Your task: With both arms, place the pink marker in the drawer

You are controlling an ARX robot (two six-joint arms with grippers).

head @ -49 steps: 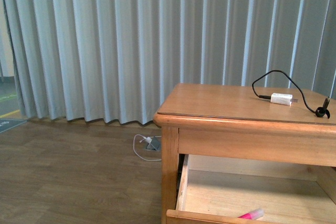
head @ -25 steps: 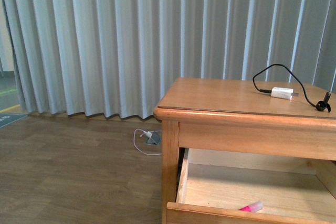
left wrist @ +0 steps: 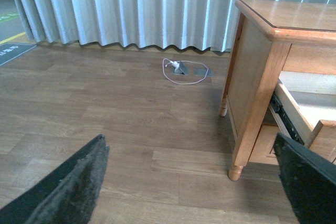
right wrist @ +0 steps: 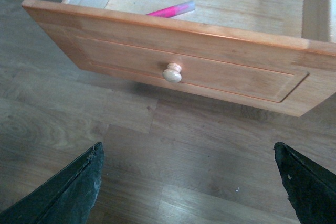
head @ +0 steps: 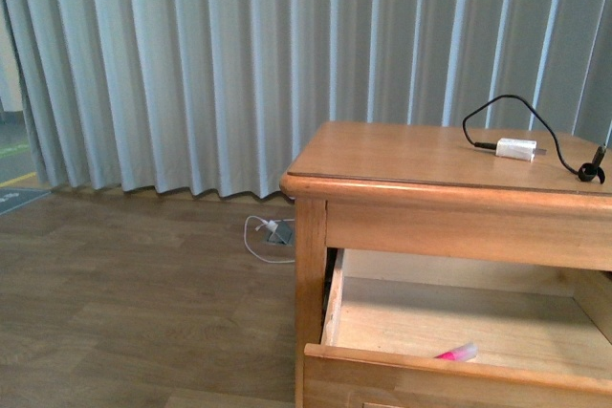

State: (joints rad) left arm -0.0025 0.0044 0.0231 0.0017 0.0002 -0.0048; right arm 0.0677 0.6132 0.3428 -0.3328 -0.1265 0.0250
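Drawer: the drawer [head: 459, 368] is standing open, sticking out from under the tabletop [head: 402, 155].
Drawer front: a round wooden knob [right wrist: 172, 73] is sitting in the middle of the front wall, as the right wrist view is showing.
Inside the drawer: the pink marker [right wrist: 170, 10] is lying flat on the drawer's bottom, just behind the front wall.
How the marker is lying: it is lying at a slant, with its pale end farther from the front wall than its pink part. The front wall is hiding some of it.
Marker from the front view: its pale end and some of its pink part are showing over the drawer's front edge.
On the tabletop: a white charger [head: 516, 149] is sitting near the back, and a black cable [head: 507, 102] is looping up from it.
On the floor: a white cord [head: 260, 239] is lying on the wooden floor [head: 124, 303], near the grey curtain [head: 191, 64].
Left hand: the left hand [left wrist: 189, 139] is hanging over the floor beside the table. Its two fingers are standing wide apart and holding nothing.
Right hand: the right hand [right wrist: 187, 148] is hanging over the floor in front of the drawer. Its fingers are wide apart, holding nothing and not touching the knob.
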